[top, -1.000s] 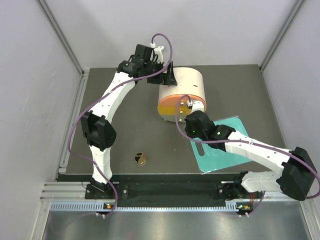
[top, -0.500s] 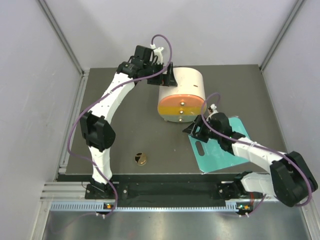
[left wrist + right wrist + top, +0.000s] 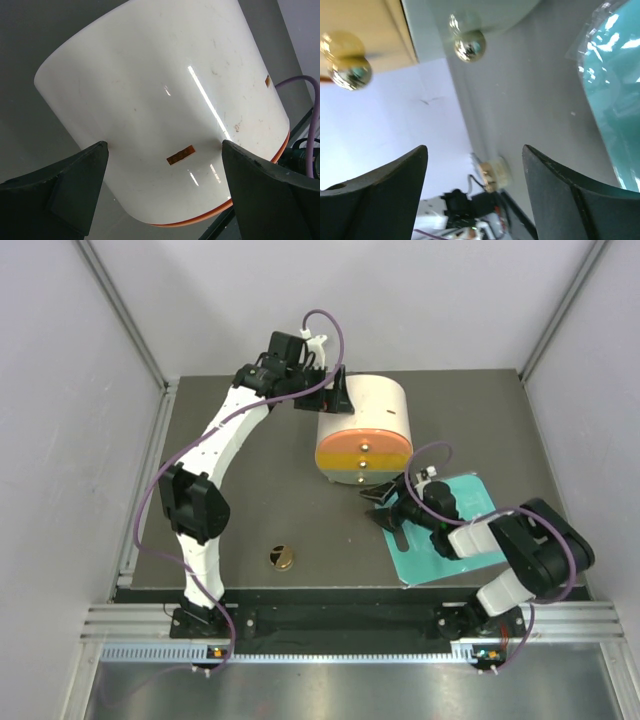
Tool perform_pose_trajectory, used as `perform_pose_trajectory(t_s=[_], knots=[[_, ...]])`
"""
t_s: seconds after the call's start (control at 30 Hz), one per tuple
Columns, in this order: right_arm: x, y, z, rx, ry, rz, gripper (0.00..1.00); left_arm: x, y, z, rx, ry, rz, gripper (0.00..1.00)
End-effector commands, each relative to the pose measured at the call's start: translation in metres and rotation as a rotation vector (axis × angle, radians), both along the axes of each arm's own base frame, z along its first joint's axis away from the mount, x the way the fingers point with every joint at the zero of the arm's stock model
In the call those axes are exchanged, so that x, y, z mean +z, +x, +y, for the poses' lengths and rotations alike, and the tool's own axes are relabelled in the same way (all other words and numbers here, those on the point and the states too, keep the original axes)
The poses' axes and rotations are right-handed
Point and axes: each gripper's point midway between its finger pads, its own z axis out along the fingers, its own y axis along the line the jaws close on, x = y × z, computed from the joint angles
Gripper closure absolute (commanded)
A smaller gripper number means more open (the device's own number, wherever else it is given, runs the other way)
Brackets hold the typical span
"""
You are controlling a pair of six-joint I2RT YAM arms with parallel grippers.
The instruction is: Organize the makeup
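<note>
Grey walls close round a dark surface [image 3: 250, 500]. At its far middle a cream-and-orange box [image 3: 365, 425] stands upright, with a teal board [image 3: 475, 490] to the near right. The left hand [image 3: 338, 392] spreads wide at the box's far end, gripping nothing. The right hand [image 3: 383, 498] hangs wide and empty just near of the box's front. The only makeup showing is a gold-rimmed compact [image 3: 280, 558], near left, well apart from both hands. Tugging a gold knob [image 3: 366, 447] could shift the unclamped box.
</note>
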Motion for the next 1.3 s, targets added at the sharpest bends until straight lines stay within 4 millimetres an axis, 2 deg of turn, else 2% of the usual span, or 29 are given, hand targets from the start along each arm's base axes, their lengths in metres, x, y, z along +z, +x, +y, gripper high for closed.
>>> perform_pose_trajectory(t_s=[0.0, 0.1, 0.17, 0.2, 0.3, 0.47, 0.6, 0.77, 0.9, 0.97, 1.13, 1.27], knots=[[0.053, 0.030, 0.003, -0.090, 0.207, -0.123, 0.23, -0.004, -0.008, 0.009, -0.006, 0.052, -0.006, 0.01], [0.051, 0.038, 0.002, -0.128, 0.254, -0.103, 0.23, -0.006, -0.008, 0.008, -0.007, 0.054, -0.003, 0.01], [0.041, 0.041, 0.002, -0.154, 0.290, -0.042, 0.24, -0.006, -0.008, 0.009, -0.005, 0.057, -0.003, 0.01], [0.044, 0.043, -0.001, -0.175, 0.314, -0.059, 0.25, -0.007, -0.008, 0.009, -0.006, 0.058, -0.002, 0.01], [0.038, 0.046, -0.001, -0.188, 0.346, -0.039, 0.32, -0.007, -0.006, 0.009, -0.004, 0.062, -0.007, 0.01], [0.027, 0.050, -0.002, -0.218, 0.343, -0.001, 0.42, -0.008, -0.006, 0.011, -0.002, 0.068, -0.008, 0.01], [0.030, 0.057, 0.000, -0.219, 0.347, -0.019, 0.42, -0.011, -0.007, 0.011, -0.008, 0.071, 0.005, 0.01], [0.024, 0.067, 0.012, -0.180, 0.325, -0.046, 0.43, -0.012, -0.007, 0.011, -0.009, 0.075, 0.004, 0.01], [0.014, 0.070, 0.011, -0.197, 0.328, -0.027, 0.52, -0.012, -0.009, 0.012, -0.012, 0.079, 0.006, 0.01], [0.010, 0.070, 0.010, -0.205, 0.330, -0.020, 0.53, -0.012, -0.009, 0.013, -0.010, 0.081, 0.006, 0.01], [0.010, 0.072, 0.008, -0.220, 0.323, -0.027, 0.57, -0.015, -0.010, 0.012, -0.013, 0.082, 0.015, 0.01], [0.021, 0.076, 0.012, -0.199, 0.320, -0.070, 0.58, -0.016, -0.010, 0.013, -0.011, 0.084, 0.017, 0.01]])
